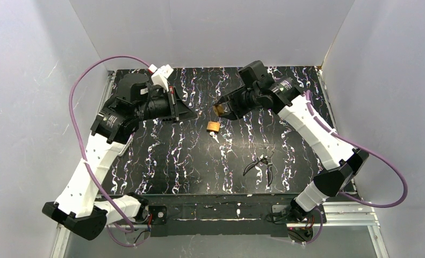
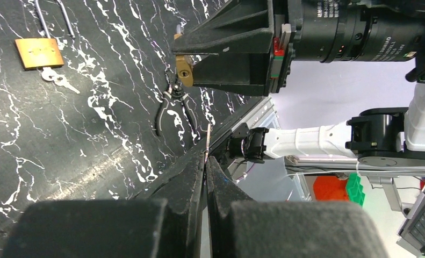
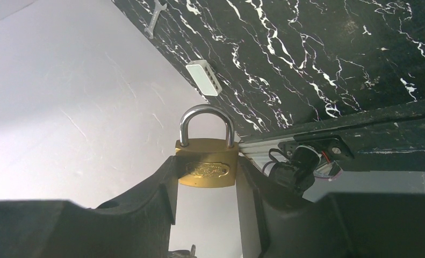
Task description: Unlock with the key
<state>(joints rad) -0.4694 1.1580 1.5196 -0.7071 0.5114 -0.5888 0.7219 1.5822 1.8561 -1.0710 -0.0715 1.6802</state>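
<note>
Our left claw (image 2: 206, 161) is pinched shut on the key (image 2: 208, 138), a thin sliver seen edge-on. Its blade points toward the held padlock (image 3: 207, 171) and is not yet touching it. The right claw (image 3: 206, 161) clamps that padlock's body. Only the left wrist view shows the keyhole (image 2: 183, 73); the right wrist view shows the shackle (image 3: 207, 114) seated.

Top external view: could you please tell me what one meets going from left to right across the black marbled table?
The left arm's black claw, then the small brass padlock lying on the table, then the black-handled pliers. The right claw overlaps that padlock sideways, so I leave it out.
</note>
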